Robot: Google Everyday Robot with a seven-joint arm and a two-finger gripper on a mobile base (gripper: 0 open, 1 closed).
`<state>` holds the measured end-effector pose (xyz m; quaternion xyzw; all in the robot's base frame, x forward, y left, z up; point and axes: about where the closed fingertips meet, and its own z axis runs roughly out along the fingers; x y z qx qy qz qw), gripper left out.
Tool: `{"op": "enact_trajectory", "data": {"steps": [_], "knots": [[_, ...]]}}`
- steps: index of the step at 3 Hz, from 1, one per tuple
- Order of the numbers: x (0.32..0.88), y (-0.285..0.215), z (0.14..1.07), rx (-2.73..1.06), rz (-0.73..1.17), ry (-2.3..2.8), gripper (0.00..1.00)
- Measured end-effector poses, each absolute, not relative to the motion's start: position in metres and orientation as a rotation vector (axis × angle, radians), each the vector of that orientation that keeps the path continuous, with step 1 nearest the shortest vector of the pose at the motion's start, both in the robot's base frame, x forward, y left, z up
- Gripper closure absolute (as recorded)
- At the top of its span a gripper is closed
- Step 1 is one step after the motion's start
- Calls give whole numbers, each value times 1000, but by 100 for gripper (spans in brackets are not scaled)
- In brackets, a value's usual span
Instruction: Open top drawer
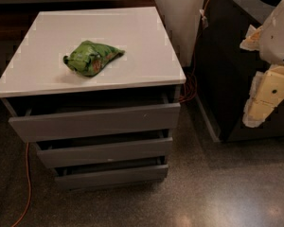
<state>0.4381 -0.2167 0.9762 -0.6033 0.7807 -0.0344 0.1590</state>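
A: Starting at the left, what is lying there?

B: An orange cable (27, 174) is trailing over the floor (203, 183) by the left corner of the desk (132, 41); a green bag (92, 57) is resting on its white top, near the middle.

A: And the top drawer?

B: The top drawer (94, 122) is sitting right under that white top, above the two lower drawers (104, 152); its plain front is facing the camera and running long from left to right; it is standing out further than the two beneath, with a dark gap showing above it, so I am judging it as partly out already.

A: Where is the gripper hanging?

B: The gripper (267, 98) is hanging at the far right edge, in front of a dark cabinet (227, 79), well apart from the desk; it is fully open.

A: So which way is the drawer lying from it?

B: To its left, at about the same height in the view, with floor between; the right end of the front is lying nearest; nothing is touching the drawer.

A: What is the coming move turning on?

B: I am thinking it is turning on crossing that gap leftward, then catching the upper edge of the handleless front and drawing it square toward the camera, across the long axis, not along it.
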Motion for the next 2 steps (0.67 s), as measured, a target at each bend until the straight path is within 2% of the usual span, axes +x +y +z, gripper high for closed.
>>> {"op": "enact_trajectory", "data": {"steps": [2], "knots": [[437,-205,965,-1740,-72,2212,0]]}}
